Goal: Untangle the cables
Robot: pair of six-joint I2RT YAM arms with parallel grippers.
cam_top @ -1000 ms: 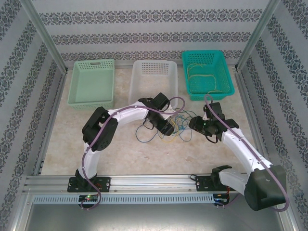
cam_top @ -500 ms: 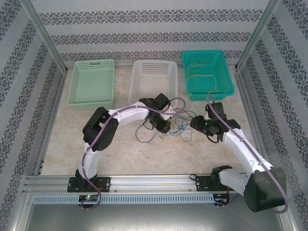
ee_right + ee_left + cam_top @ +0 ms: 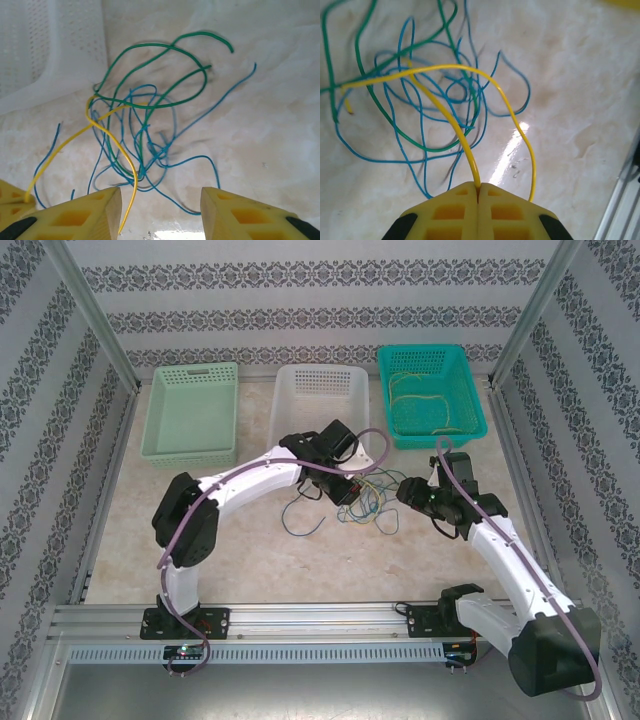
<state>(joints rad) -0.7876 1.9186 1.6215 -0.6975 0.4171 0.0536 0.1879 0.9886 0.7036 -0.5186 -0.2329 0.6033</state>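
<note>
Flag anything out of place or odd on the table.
Only the expected mess: blue, green and yellow cables lie tangled on the table near the white basket. The left gripper is shut on a yellow cable. Nothing damaged.

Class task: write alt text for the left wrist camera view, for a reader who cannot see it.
The yellow left gripper is shut on a yellow cable, which arcs up and away from it. Beyond lies a loose tangle of blue and green cables, spread over a pale marbled table.
</note>
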